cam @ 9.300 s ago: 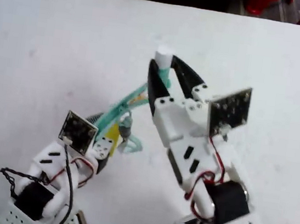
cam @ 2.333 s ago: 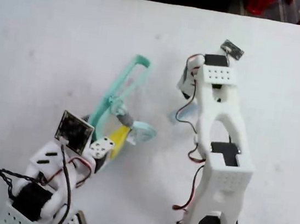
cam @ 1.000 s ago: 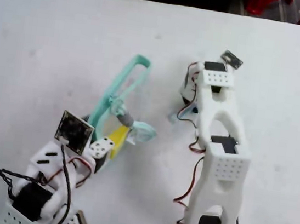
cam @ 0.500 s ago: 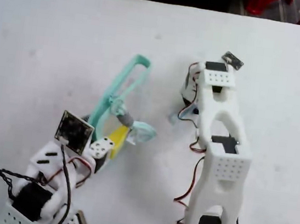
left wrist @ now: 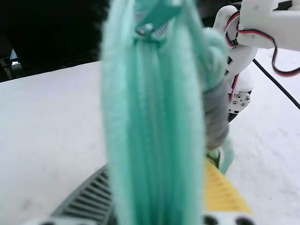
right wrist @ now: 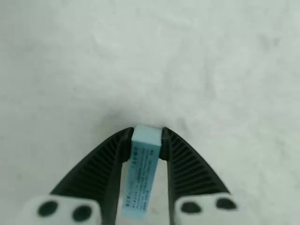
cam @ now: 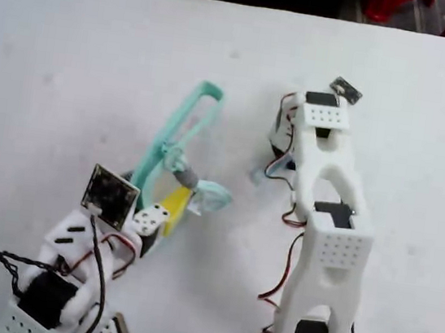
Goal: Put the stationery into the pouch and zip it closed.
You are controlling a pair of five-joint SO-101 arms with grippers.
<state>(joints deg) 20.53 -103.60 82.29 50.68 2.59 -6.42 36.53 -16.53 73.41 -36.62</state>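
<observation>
Left end effector [left wrist: 154,187]: it is clamping the near end of the teal pouch [left wrist: 150,131], with a yellow finger [left wrist: 220,192] on one side and a grey ribbed one on the other.
Why held so: the grip is standing the pouch on its long edge, probably so the zip side is facing up and the fabric is not sliding when something is pushed in.
Pouch position: it is lying on the tabletop [cam: 73,56] in front of the left arm, stretching away from it toward the far side.
Zip: the zipper pull [left wrist: 145,29] is sitting at the far end of the pouch; whether the mouth is open I cannot tell.
Right end effector [right wrist: 146,133]: its fingers are pinching a light blue eraser [right wrist: 140,173] between the tips, pointing straight down with the tips touching or nearly touching the tabletop.
Why held so: the pinch across the narrow sides is leaving the eraser's end free, which should suit slipping it into a slim opening.
Gap: the eraser is sitting near the pouch but apart from it, on the right arm's side.
In the way: a grey-and-teal cord charm [cam: 195,186] is trailing off the pouch on the side the eraser would be coming from, and it could be snagging an approach.
Task judgement: the eraser is not yet in the pouch.
</observation>
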